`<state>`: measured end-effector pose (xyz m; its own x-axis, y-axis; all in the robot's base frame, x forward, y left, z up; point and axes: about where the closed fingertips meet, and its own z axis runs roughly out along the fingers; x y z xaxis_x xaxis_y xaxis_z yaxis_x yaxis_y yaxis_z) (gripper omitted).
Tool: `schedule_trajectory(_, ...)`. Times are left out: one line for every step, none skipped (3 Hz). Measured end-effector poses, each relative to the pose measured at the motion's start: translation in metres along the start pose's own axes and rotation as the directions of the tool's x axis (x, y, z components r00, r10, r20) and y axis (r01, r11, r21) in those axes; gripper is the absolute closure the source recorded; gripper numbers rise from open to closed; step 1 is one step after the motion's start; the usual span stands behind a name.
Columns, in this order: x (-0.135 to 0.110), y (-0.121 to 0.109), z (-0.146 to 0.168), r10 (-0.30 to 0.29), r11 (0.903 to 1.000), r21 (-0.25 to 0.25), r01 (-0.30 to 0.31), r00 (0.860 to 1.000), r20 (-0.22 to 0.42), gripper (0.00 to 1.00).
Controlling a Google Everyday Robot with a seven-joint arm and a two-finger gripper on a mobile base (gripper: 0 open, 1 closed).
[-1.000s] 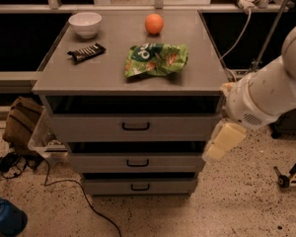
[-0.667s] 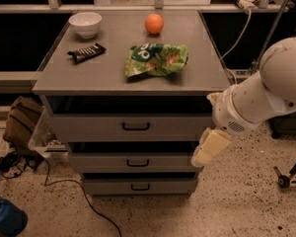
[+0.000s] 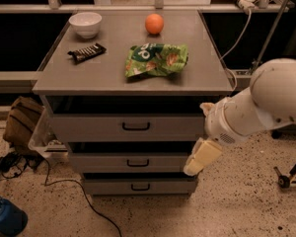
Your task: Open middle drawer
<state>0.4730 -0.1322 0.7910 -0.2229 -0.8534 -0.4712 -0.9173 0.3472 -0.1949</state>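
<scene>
The middle drawer [image 3: 103,162] is a grey front with a small black bar handle [image 3: 138,163]. It sits shut between the taller top drawer [image 3: 89,127] and the smaller bottom drawer [image 3: 108,186] of a grey cabinet. My gripper [image 3: 198,161] is cream-coloured and hangs from the white arm [image 3: 259,107]. It is at the right end of the middle drawer's front, to the right of the handle and apart from it. It holds nothing that I can see.
On the cabinet top [image 3: 89,75] lie a white bowl [image 3: 85,22], an orange [image 3: 154,23], a green chip bag [image 3: 157,59] and a dark snack bar [image 3: 87,52]. A brown bag [image 3: 22,122], cables [image 3: 64,184] and a blue object [image 3: 5,218] are on the floor at left. A black stand [image 3: 291,174] is at right.
The arm has swung left and lower, bringing the gripper from beside the cabinet's right edge onto the right end of the middle drawer front. The drawers have not moved.
</scene>
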Motion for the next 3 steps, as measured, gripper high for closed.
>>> schedule_trajectory(0.008,0.026,0.042,0.008,1.0000,0.000,-0.008,0.998,0.063,0.00)
schedule_trajectory(0.010,0.034,0.072,0.018,0.9994,0.027,-0.022,0.992,0.127,0.00)
schedule_trajectory(0.010,0.034,0.072,0.018,0.9994,0.027,-0.022,0.992,0.127,0.00)
